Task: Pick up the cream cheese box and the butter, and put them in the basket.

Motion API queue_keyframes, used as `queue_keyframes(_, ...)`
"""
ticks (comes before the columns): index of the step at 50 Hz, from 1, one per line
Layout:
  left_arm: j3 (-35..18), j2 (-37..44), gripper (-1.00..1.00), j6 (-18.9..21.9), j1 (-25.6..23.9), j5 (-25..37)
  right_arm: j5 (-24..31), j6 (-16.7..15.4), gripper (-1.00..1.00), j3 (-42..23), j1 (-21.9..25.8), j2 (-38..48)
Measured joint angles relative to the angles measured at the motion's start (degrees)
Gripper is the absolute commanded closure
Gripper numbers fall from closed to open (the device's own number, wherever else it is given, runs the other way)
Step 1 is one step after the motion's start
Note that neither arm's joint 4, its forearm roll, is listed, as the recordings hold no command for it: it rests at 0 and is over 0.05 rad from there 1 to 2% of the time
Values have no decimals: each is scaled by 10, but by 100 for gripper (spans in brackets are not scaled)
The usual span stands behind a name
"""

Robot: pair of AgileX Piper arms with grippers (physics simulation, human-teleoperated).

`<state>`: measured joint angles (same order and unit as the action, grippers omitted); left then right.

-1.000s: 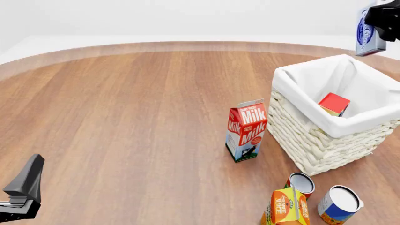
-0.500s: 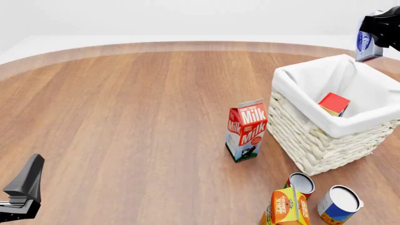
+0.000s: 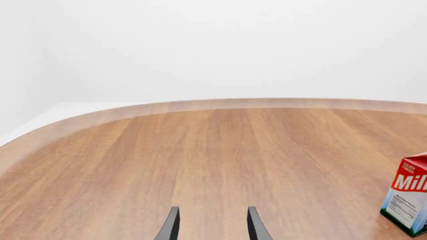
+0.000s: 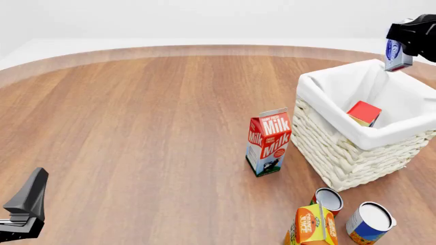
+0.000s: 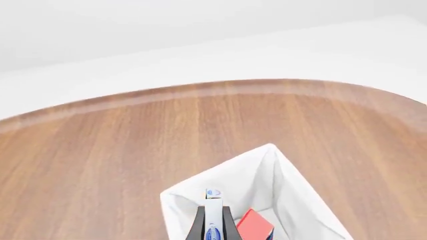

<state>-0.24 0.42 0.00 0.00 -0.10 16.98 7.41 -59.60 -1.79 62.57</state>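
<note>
Cheese box [image 4: 395, 55] is pinched in the right fingers [image 4: 409, 37], high over the basket's [image 4: 340, 148] far rim. Best carry it inward over the butter [image 4: 364, 112] before releasing. Left fingers [image 3: 210, 227] hang narrowly parted, empty.

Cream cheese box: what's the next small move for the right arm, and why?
Probably bring it a little further over the basket opening, then lower and release. The right gripper holds the cream cheese box in the air above the basket's far rim, not yet inside. The butter already lies in the basket, so only this box is left.
</note>
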Motion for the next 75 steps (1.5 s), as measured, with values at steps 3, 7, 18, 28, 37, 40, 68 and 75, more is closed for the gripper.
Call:
queue_keyframes(3,0,0,-100,0,0,0,-4,0,100,2,-1,4)
queue_keyframes(7,0,0,-100,0,0,0,-7,-1,100,2,-1,9)
queue_keyframes(18,0,0,-100,0,0,0,-21,-3,100,9,4,24)
queue_keyframes(28,0,0,-100,0,0,0,-27,-6,100,21,7,27)
queue_keyframes(37,0,0,-100,0,0,0,-27,-8,100,30,9,25)
queue_keyframes(40,0,0,-100,0,0,0,-27,-8,100,32,9,24)
queue_keyframes(68,0,0,-100,0,0,0,-31,-17,100,49,14,21)
queue_keyframes(75,0,0,-100,0,0,0,-31,-21,100,47,9,26)
